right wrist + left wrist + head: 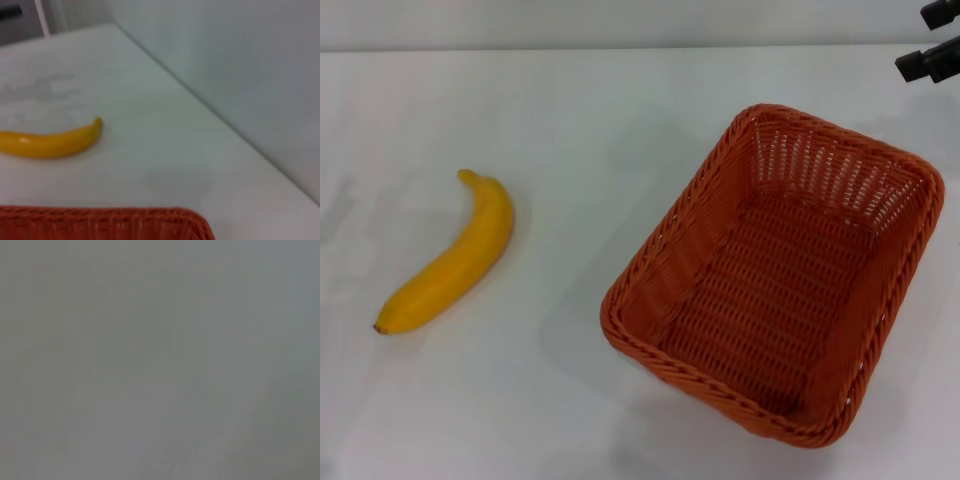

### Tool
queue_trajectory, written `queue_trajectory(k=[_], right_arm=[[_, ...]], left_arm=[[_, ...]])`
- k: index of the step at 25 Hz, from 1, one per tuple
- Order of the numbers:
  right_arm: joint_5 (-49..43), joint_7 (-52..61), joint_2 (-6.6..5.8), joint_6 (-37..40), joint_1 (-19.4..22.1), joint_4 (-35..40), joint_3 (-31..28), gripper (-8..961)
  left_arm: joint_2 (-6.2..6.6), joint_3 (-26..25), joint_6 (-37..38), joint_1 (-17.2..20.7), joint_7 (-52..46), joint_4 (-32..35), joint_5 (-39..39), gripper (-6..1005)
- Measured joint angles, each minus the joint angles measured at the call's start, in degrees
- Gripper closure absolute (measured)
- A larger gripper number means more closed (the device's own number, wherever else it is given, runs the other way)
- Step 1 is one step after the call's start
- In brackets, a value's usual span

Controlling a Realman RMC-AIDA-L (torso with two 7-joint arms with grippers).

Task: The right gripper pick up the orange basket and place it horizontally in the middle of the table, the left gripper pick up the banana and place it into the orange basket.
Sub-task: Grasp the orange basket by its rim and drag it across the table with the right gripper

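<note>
**newbie:** Looking at this, has anything started?

**mod:** Nope, I'd say step one. The orange basket (775, 275) sits skewed on the right of the surface (570, 110), empty; the banana (450, 255) lies well apart, left. The right tool (935, 45) hovers far right, spread open. Left tool isn't visible. Next: grab the rim, turn the basket sideways.

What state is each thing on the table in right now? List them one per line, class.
orange basket: upright, empty, set at an angle.
banana: lying on the table, outside the basket, untouched.
right end effector: beyond the basket's far corner, holding nothing.
</note>
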State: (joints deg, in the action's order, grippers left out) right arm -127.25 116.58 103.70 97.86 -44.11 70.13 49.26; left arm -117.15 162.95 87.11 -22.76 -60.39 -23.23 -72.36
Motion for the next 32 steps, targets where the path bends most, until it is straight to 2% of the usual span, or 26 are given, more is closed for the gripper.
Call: queue_trajectory(k=[3,5,8,12,13,14,15,18,26,32], right_arm=[[-7.83,3.21,0.01,1.64,-5.34,-2.59,0.14,194],[-13.31,4.22,0.89,1.58,-9.07,-5.35,0.42,196],[-21.58,5.52,3.45,0.25,-13.85,-9.56,1.05,200],[-32.0,7.47,7.91,-3.55,-18.05,-13.78,2.1,204],[-32.94,7.5,8.19,-3.79,-18.65,-14.51,2.06,206],[-34.81,7.62,9.2,-4.39,-20.27,-16.74,2.13,207],[-35.12,7.65,9.31,-4.52,-20.51,-17.05,2.13,208],[-38.59,7.99,10.85,-6.28,-22.98,-20.84,2.28,212],[-40.48,11.24,11.23,-15.41,-26.33,-31.34,10.07,221],[-42.38,11.21,11.29,-19.91,-29.61,-39.11,11.43,228]], left_arm=[[0.04,0.0,1.85,0.09,-0.82,0.01,0.44,152],[0.12,0.0,3.39,0.91,-1.49,-0.16,0.52,152],[0.16,0.0,4.81,2.17,-1.91,-0.51,0.54,152],[-0.2,0.0,5.29,3.21,-1.63,-0.61,0.57,152],[-0.23,0.0,5.31,3.51,-1.61,-0.64,0.56,152],[-0.23,0.0,5.33,3.65,-1.59,-0.65,0.55,152],[-0.24,0.0,5.37,3.8,-1.55,-0.67,0.52,152],[-0.31,0.0,6.0,4.12,-1.18,-0.68,0.32,152],[-0.96,0.0,6.65,4.57,-0.01,-0.68,0.3,151],[-1.1,0.0,6.84,4.68,0.07,-0.28,0.42,153]])
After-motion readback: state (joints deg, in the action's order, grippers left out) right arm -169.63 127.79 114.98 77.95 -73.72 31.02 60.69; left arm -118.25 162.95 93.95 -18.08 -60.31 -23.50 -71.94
